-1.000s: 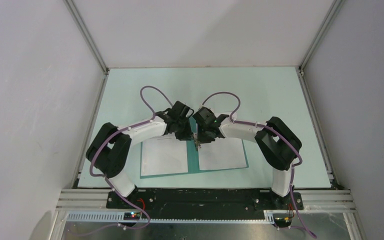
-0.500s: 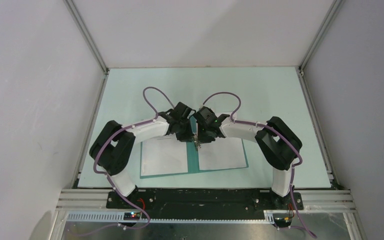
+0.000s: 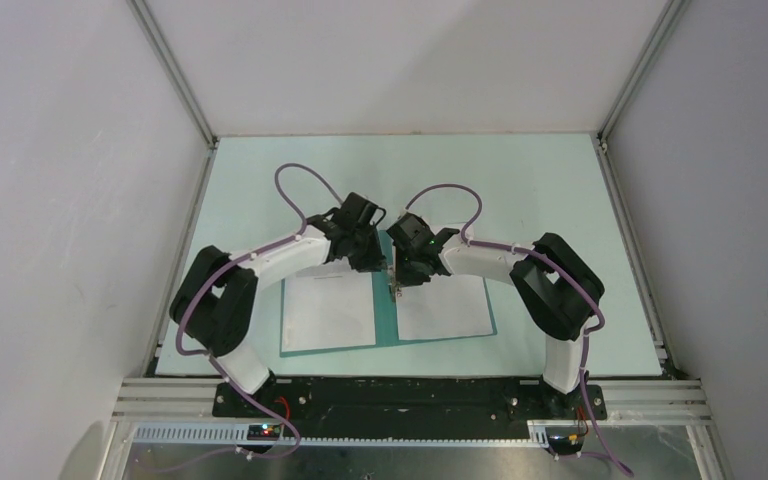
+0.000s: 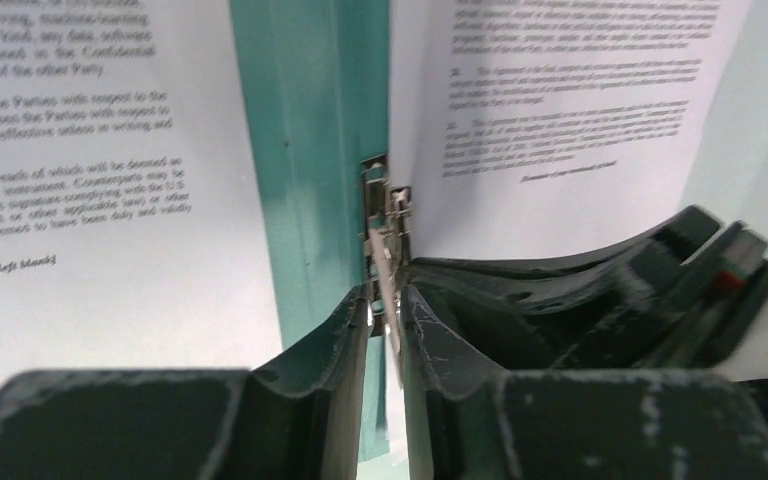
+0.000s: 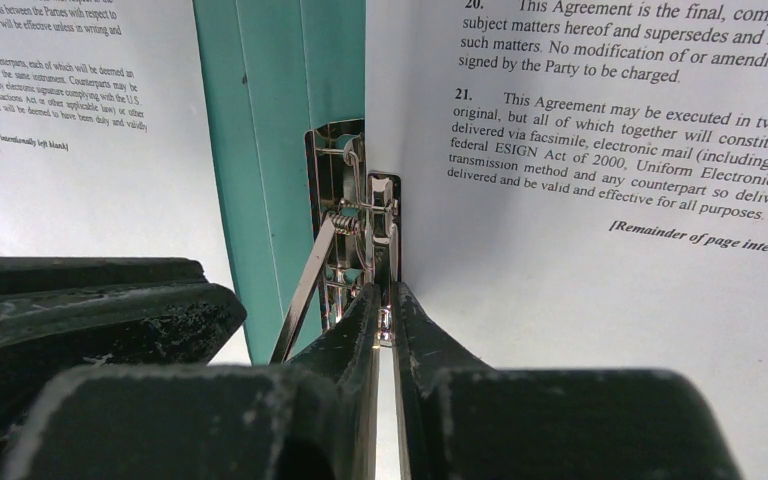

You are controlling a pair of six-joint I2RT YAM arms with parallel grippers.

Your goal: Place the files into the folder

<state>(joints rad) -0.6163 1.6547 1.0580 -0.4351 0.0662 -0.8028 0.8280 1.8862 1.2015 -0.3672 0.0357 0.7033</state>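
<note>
The teal folder (image 3: 386, 325) lies open near the table's front edge. One white file (image 3: 328, 312) lies on its left half and the other file (image 3: 443, 308) on its right half. The metal clip (image 5: 360, 225) sits on the spine at the right sheet's edge and also shows in the left wrist view (image 4: 385, 205). My left gripper (image 4: 385, 300) is partly open around the clip's raised lever (image 5: 305, 290). My right gripper (image 5: 385, 305) is shut on the clip's base tab. Both grippers meet over the spine's middle.
The pale green table (image 3: 520, 190) is walled by grey panels and aluminium posts. Purple cables (image 3: 300, 180) loop above both wrists. The left gripper's fingers (image 5: 110, 310) sit close beside my right gripper.
My left wrist has swung up and slightly left, away from the right wrist, with its cable loop rising. The right arm, folder and sheets have not moved.
</note>
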